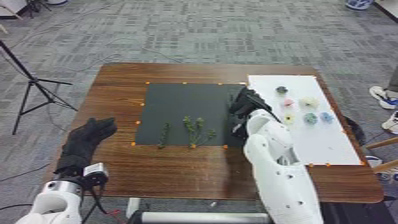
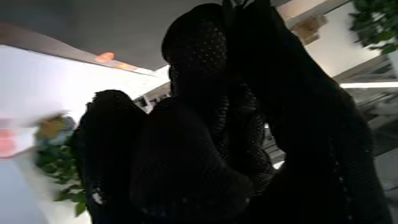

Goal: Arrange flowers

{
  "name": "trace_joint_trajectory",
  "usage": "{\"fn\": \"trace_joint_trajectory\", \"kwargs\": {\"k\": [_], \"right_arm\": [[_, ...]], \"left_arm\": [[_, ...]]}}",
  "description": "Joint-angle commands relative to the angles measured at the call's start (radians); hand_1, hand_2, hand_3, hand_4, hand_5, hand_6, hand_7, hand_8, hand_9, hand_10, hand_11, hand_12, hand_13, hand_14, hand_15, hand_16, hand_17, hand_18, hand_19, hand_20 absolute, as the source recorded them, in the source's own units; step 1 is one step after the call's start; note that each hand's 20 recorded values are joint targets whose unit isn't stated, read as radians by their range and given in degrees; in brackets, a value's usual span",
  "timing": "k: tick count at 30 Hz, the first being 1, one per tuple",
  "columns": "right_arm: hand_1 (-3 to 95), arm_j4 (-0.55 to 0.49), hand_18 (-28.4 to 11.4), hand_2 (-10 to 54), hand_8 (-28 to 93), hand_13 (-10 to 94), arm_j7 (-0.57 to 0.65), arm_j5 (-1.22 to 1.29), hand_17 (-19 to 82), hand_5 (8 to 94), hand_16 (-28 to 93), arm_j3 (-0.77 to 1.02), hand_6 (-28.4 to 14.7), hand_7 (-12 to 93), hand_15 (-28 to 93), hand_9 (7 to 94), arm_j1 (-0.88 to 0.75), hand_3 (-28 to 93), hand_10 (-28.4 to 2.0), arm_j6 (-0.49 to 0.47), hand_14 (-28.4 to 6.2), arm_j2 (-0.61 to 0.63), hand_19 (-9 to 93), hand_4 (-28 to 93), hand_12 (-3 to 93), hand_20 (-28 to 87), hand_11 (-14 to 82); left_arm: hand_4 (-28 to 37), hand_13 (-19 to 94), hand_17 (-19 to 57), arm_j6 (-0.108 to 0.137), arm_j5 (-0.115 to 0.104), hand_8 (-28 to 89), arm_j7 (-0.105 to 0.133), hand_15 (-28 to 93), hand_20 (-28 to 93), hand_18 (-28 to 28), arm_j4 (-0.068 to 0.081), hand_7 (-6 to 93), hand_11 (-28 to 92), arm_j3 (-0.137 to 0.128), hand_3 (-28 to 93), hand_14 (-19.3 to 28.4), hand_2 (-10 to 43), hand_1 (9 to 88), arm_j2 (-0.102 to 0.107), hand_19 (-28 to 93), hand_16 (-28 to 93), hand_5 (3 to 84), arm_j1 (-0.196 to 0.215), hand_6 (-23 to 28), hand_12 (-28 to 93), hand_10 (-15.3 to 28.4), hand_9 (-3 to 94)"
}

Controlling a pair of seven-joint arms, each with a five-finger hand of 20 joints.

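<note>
Stems (image 1: 195,132) lie on the dark mat (image 1: 169,102), toward its near edge; a thin sprig (image 1: 163,136) lies apart to their left. Blooms (image 1: 310,118) (pink, cream, yellow, blues, one dark) sit spaced out on the white sheet (image 1: 333,145), right of the mat. Right hand (image 1: 243,107) is at the mat's right edge, between stems and blooms. State of the right hand: closed; cannot tell whether it holds anything. Left hand (image 1: 87,137) is off the mat's left side, its fingers loose and uncurled, over the surface (image 1: 169,175).

Step in hand, judged: carrying or fetching a piece for the arrangement. Method: approach from above, take a bloom low at its base with light pressure, lift clear of its neighbours, set it at a stem's tip, release straight up. Risk: glove fabric snagging leaves and dragging the stems.

View comparison: head view gives the layout of stems and blooms; right wrist view gives the glove close up, plus blurred foliage (image 2: 59,167) beside it and more leaves (image 2: 378,24) opposite, source uncertain.
</note>
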Motion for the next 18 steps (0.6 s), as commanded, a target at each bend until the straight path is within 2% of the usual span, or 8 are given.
{"fn": "trace_joint_trajectory", "kwargs": {"k": [1, 18], "right_arm": [[56.3, -0.002, -11.3, -9.5, 24, 94, -0.01, -0.032, 76, 81.2, 19, -0.015, -2.1, 35, 72, 93.7, -0.05, 60, -10.1, 0.012, -0.6, -0.031, 93, -11, 25.2, 58, 45.9], [56.1, -0.043, -11.0, -9.5, 22, 94, 0.022, 0.002, 76, 81.4, 19, -0.034, -2.5, 36, 71, 93.7, -0.103, 60, -10.0, -0.002, -0.6, -0.001, 93, -11, 24.4, 58, 45.8]], "left_arm": [[-28.3, 37, 4.0, -0.012, -0.003, -6, 0.002, 21, 13, 8.8, -0.002, 16.3, 22, -0.001, 68, 17.5, 11.9, 22.3, -0.007, 6, -1, 51.9, 0.004, 4.1, 13, 14.3, 48.6], [-28.3, 37, 3.9, -0.009, -0.001, -6, -0.009, 21, 13, 8.8, -0.014, 16.5, 22, -0.018, 68, 17.4, 11.9, 22.2, -0.006, 6, -1, 52.0, 0.025, 4.0, 13, 14.3, 48.7]]}}
